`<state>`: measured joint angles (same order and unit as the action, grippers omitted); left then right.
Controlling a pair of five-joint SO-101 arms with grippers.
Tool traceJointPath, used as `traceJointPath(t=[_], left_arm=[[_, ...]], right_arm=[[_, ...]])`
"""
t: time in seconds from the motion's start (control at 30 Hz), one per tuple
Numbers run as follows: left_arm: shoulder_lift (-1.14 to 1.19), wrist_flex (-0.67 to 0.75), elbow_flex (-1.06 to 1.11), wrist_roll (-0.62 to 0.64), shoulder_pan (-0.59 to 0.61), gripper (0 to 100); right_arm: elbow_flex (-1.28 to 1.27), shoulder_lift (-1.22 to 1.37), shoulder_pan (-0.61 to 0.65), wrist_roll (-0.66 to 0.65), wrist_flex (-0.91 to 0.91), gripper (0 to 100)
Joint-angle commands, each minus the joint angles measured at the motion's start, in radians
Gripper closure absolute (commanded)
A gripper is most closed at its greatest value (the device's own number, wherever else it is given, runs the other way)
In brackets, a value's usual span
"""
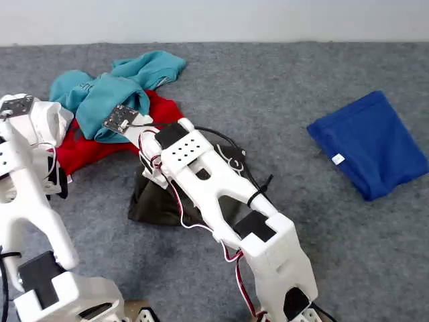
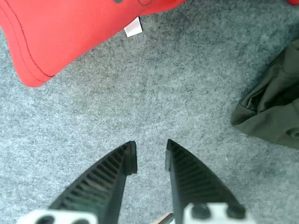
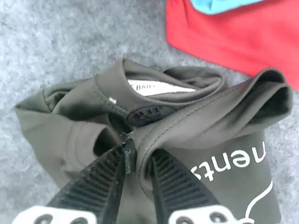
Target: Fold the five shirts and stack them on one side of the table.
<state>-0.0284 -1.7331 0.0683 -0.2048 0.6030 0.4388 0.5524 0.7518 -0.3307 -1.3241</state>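
One shirt looks finished to me: a royal-blue shirt point(image 1: 369, 144) of soft cotton, folded into a flat rectangle, lies alone at the right side of the grey carpeted table point(image 1: 281, 80). The rest are unfolded. A crumpled teal shirt point(image 1: 107, 90) lies on a spread red shirt point(image 1: 87, 149) at the back left. Something white beside them may or may not be a fifth shirt; I cannot tell.

My right gripper point(image 3: 139, 155) is pinched on a ridge of the rumpled dark olive shirt point(image 3: 70, 130), just below its collar, mid-table. My left gripper point(image 2: 150, 156) hangs with fingers apart, holding nothing, over bare carpet between the red and olive cloth.

The olive shirt carries a white neck label point(image 3: 159, 87) and white chest lettering point(image 3: 229, 163). Small white tags sit on the blue point(image 1: 338, 159) and red point(image 2: 133, 28) shirts.
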Motion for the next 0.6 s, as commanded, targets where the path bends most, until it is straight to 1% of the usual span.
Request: traceJointPath(t=[0.0,0.2,0.3,0.47,0.57], left_arm=[[-0.038,-0.018,-0.010,-0.018,0.000,88],[-0.038,-0.018,-0.010,-0.018,0.000,88],[-0.038,-0.018,-0.010,-0.018,0.000,88],[-0.038,-0.018,-0.010,-0.018,0.000,88],[-0.038,-0.018,-0.010,-0.018,0.000,88]], right_arm=[[0.044,-0.041,-0.031,0.008,-0.084,98.9],[0.044,-0.173,-0.107,0.003,-0.249,98.9],[0.041,-0.243,-0.117,-0.005,-0.306,98.9],[0.038,-0.259,-0.087,-0.002,-0.303,98.9],[0.038,-0.251,-0.058,0.000,-0.255,98.9]])
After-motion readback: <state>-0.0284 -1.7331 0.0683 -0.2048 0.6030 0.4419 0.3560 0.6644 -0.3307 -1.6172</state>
